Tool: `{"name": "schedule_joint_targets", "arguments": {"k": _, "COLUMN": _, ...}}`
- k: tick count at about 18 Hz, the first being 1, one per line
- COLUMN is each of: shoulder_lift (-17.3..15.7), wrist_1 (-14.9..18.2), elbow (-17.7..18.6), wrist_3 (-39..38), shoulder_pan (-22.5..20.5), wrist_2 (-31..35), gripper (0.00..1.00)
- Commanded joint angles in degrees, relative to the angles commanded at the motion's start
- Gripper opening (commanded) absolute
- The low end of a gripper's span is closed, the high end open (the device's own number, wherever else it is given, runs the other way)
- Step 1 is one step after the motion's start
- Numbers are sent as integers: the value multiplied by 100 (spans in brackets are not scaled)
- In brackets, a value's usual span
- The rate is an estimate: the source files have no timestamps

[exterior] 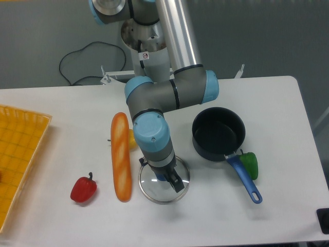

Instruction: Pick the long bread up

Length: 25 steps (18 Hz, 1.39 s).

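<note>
1. From my remote seat I see the claw (174, 181) low over the glass lid (164, 181), with its dark fingers pointing down at the lid's middle. The wrist blocks most of it, but the fingers are fully parted and do not have hold of anything.
2. The glass lid lies flat on the white table (288, 108), near the front edge and roughly at the table's centre from left to right.
3. The long bread (121, 156) lies flat on the table just left of the lid, apart from the claw. Its length runs from far to near, with the far end level with the arm's blue-capped wrist and the near end beside the lid's left rim.
4. A small yellow item (132, 139) peeks out between the bread's far half and the arm; most of it is hidden, so I can't say what it is.
5. A red pepper (84, 189) sits on the table left of the bread's near end, close to it but not touching.
6. To the right of the arm stands a dark pot (218, 133) with a blue handle (244, 177) that points toward the near right.
7. A green pepper (250, 164) rests right against that handle on its right side.
8. A yellow basket (18, 154) takes up the far left edge of the table, well apart from the bread.
</note>
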State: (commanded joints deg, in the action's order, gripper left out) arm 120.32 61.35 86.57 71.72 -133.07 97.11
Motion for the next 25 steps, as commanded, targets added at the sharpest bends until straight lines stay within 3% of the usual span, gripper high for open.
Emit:
{"name": "schedule_joint_targets", "arguments": {"k": 21, "shoulder_lift": -17, "wrist_1": 9, "elbow": 71, "wrist_3": -35, "shoulder_pan": 44, "wrist_2": 36, "gripper": 100}}
{"name": "schedule_joint_targets", "arguments": {"k": 25, "shoulder_lift": -44, "wrist_1": 9, "elbow": 62, "wrist_3": -509, "shoulder_pan": 35, "wrist_2": -210, "gripper": 100}}
